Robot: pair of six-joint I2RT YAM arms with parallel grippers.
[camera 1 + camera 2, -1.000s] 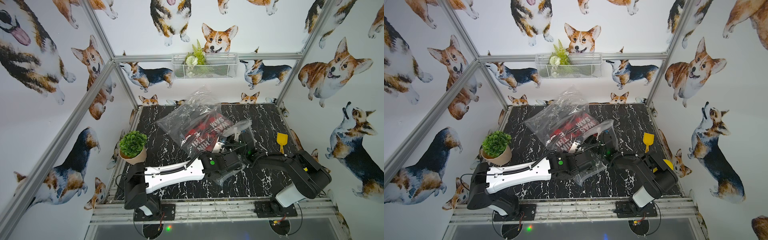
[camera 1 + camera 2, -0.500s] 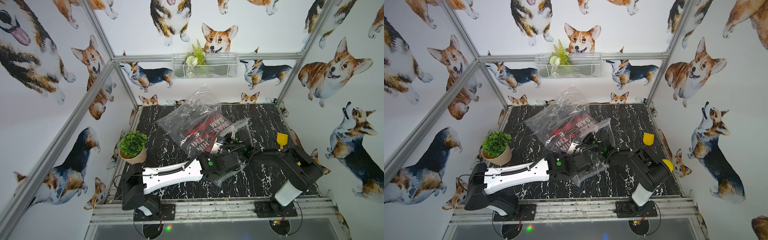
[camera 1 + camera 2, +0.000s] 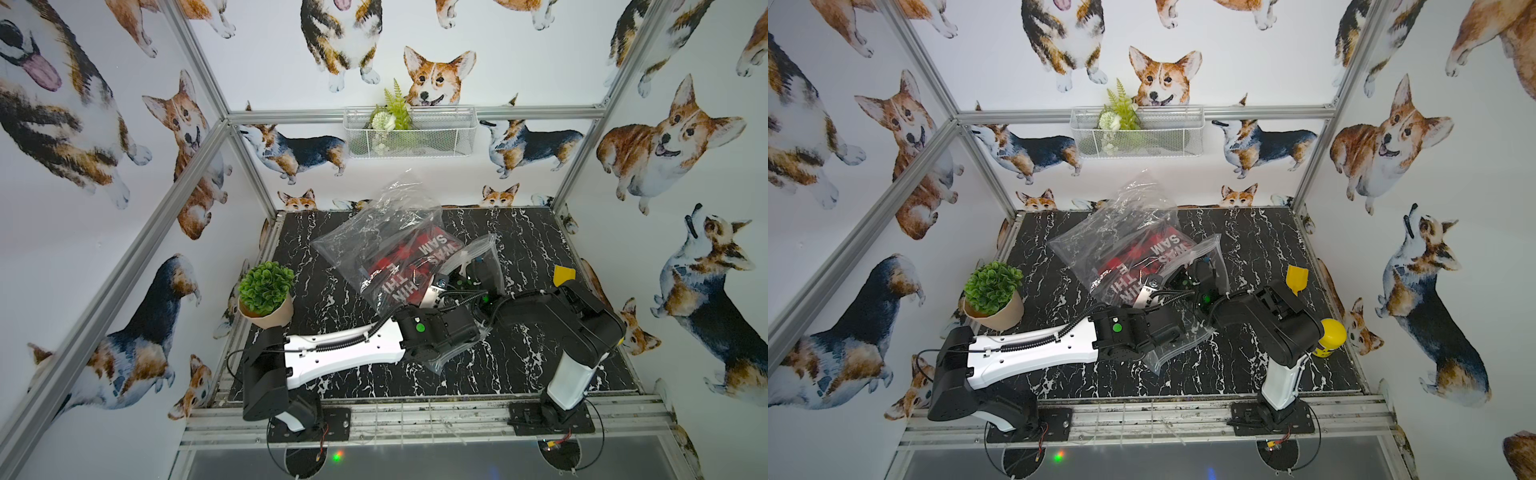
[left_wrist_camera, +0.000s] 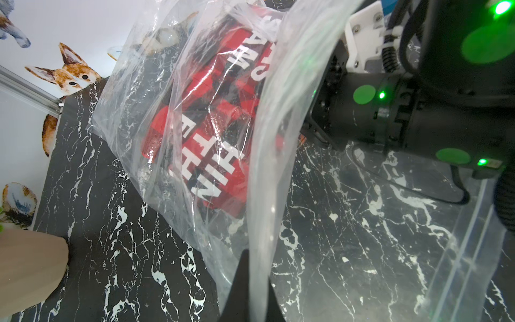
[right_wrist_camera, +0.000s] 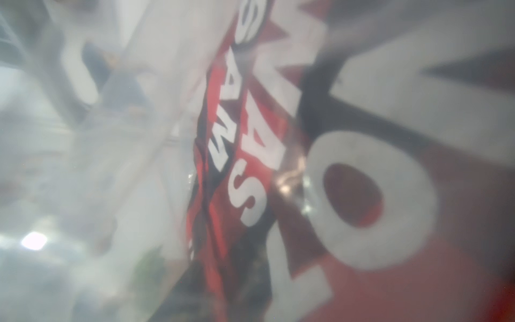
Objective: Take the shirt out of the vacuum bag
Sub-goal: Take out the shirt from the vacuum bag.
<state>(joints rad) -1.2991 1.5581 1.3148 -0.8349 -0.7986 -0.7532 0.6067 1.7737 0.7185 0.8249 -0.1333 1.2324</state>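
In the middle of the desk (image 3: pixel 519 365), crumpled, the vacuum bag (image 3: pixel 374 232) with the red-and-black printed shirt (image 3: pixel 411 262) inside. Pressed fully together on the bag's near film edge, the left fingers (image 4: pixel 242 290). Deep in the bag mouth beside the shirt, the right fingers (image 3: pixel 471 276); opening not possible to tell.

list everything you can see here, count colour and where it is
vacuum bag: 1, clear, crumpled mid-table
shirt: 1, red and black with white letters, inside the vacuum bag
potted plant: 1, green in a tan pot, table's left edge
yellow scoop: 1, yellow, table's right side
yellow round thing: 1, yellow, right edge, partly hidden
wire basket: 1, white, on the back rail
greenery: 1 bunch, green and white, in the wire basket
table: 1, black marble with white veins
left gripper: 1, black, shut on the vacuum bag's near edge
right gripper: 1, black, at the vacuum bag's mouth, jaws hidden
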